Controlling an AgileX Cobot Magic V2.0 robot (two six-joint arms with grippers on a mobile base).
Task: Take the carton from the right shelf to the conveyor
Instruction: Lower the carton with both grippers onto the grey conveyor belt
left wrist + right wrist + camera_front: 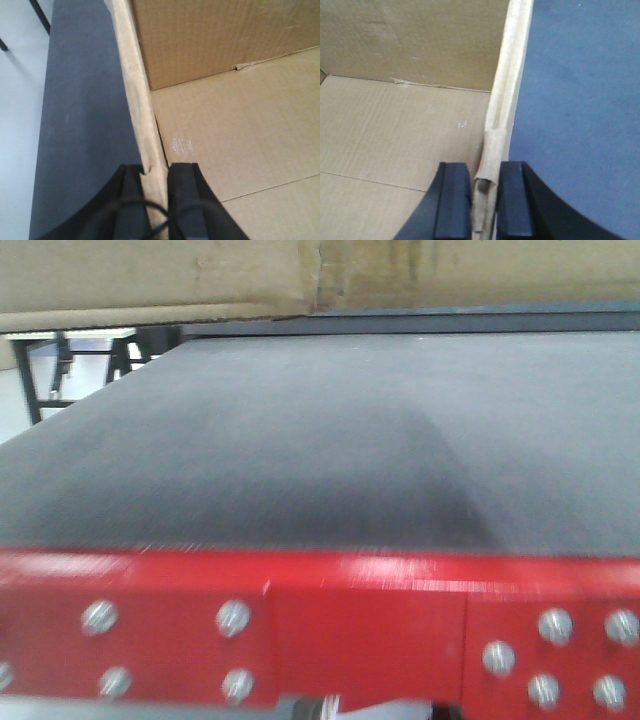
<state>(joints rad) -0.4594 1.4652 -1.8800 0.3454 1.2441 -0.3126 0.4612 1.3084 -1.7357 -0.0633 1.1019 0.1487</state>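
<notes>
The brown cardboard carton (pixel 160 275) hangs at the top of the front view, above the dark grey conveyor belt (pixel 320 440) with its red frame edge (pixel 370 610). In the left wrist view my left gripper (pixel 156 172) is shut on the carton's left wall edge (pixel 135 90); the carton's inside floor (pixel 240 130) lies to the right and the belt (pixel 85 125) to the left. In the right wrist view my right gripper (pixel 484 172) is shut on the carton's right wall edge (pixel 507 90), with the belt (pixel 580 110) to the right. The right shelf is out of view.
Several screws (pixel 232 618) sit in the red frame. Black table legs (pixel 70 365) stand on a pale floor beyond the belt's far left corner. Pale floor (pixel 20 125) shows left of the belt in the left wrist view.
</notes>
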